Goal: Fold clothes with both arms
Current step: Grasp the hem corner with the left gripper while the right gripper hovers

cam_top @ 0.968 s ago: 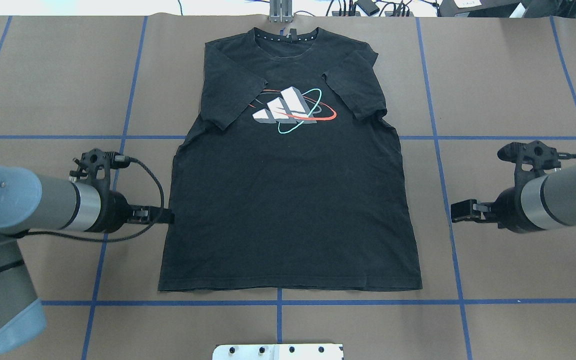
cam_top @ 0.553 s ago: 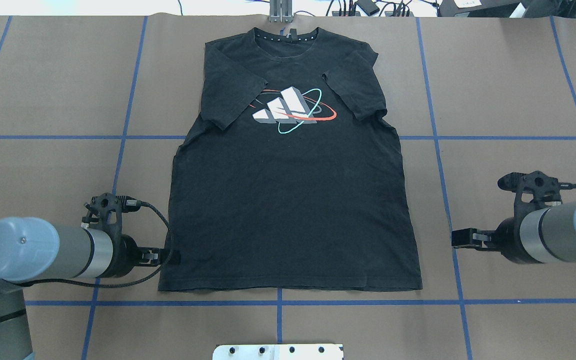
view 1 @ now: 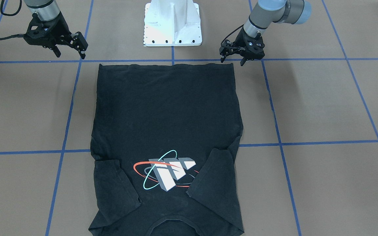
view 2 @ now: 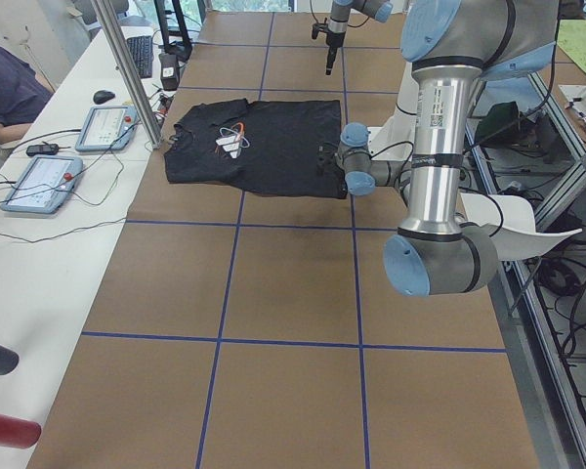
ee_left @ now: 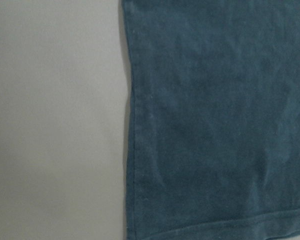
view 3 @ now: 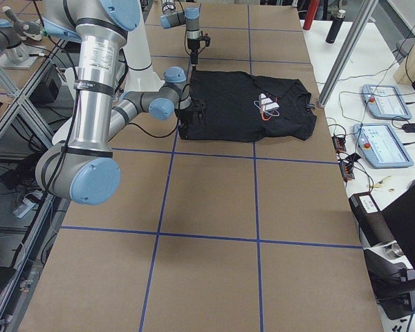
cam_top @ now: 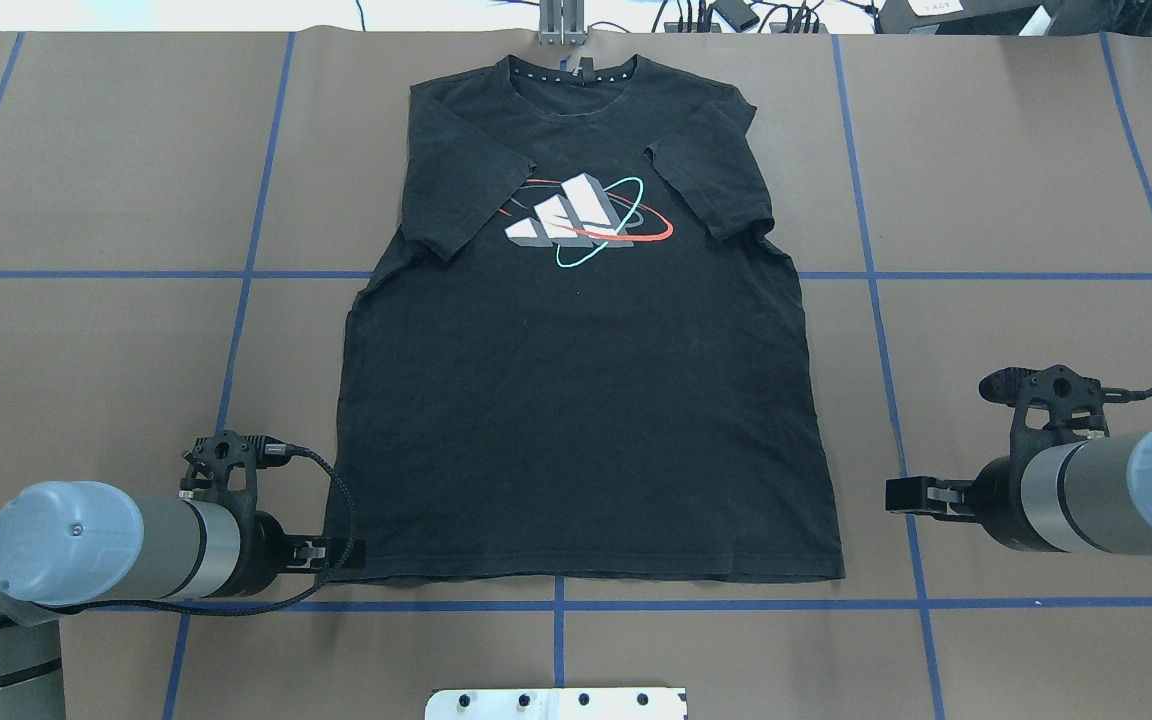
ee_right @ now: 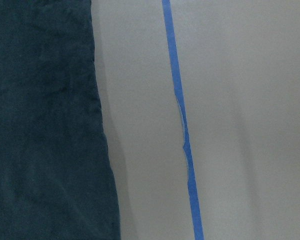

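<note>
Cloth this thin should be light and limp: the black short-sleeved cotton T-shirt (cam_top: 576, 400) will likely sag and crease wherever it is not held. I judge it wants 2 matched pinches, 1 at each bottom corner, taken through the stitched hem (cam_top: 586, 575), where the fabric is doubled and least likely to slip.

The shirt lies flat, print up, between the 2 sets of jaws on the brown paper-covered bench (cam_top: 86, 150). The left jaws, on the grey-silver tube left arm (cam_top: 116, 545), are parted and hold nothing. They stand right at the shirt's hem corner, but they do not touch the cloth. The left wrist view shows that corner's side edge and hem just under them. The right jaws, on the matching right arm (cam_top: 1086, 495), are also parted and empty. They stand apart from the shirt's side edge, with bare paper and a blue tape line (ee_right: 182, 125) beneath them.

Beyond both jaws the matte, faintly wrinkled body lies smooth. Farther on, the 2 short sleeves (cam_top: 466, 190) are turned in over the chest. They flank the print of grey-white blocks ringed by red and teal ovals (cam_top: 581, 215). Farthest from the jaws is the round collar (cam_top: 576, 70).
</note>
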